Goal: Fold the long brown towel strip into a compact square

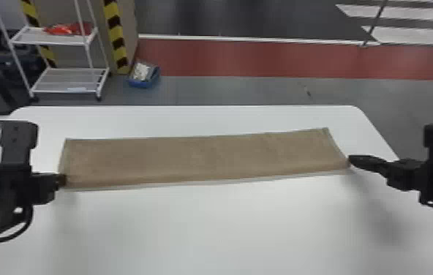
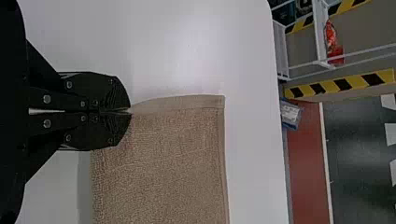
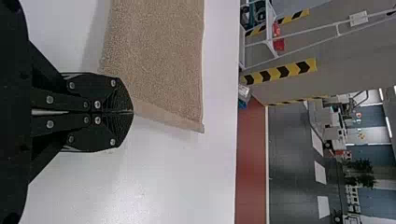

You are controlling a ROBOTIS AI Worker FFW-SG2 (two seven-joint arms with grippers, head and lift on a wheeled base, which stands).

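The towel strip [image 1: 197,157] lies lengthwise across the white table [image 1: 208,226], one long edge near the robot and the other facing the far table edge. The left gripper [image 1: 62,180] is at its near left corner; the right gripper [image 1: 351,161] is at its near right corner.

The head view gives the strip's full length and both arms. The wrist views give the finger positions and the looped weave. In the left wrist view, the left gripper [image 2: 130,111] has its fingers together, clamped on the towel; a flat hem runs from the fingertips along the short end, and a fine line crosses the weave. In the right wrist view, the right gripper [image 3: 132,112] likewise has its fingers together on the towel, with the hem running from the tips to the far corner.

Obstructions: in each wrist view, the fingers cover part of the towel at the gripped corner. In the head view, the left arm covers part of the table's left side.

Surroundings: beyond the table stand a white rack [image 1: 64,80] with red items [image 1: 67,28] on its upper shelf, black-and-yellow striped tape [image 1: 115,33] and a blue bin [image 1: 142,85]. A red floor band [image 1: 263,60] runs behind. The right wrist view adds green plants [image 3: 362,172] in the background.
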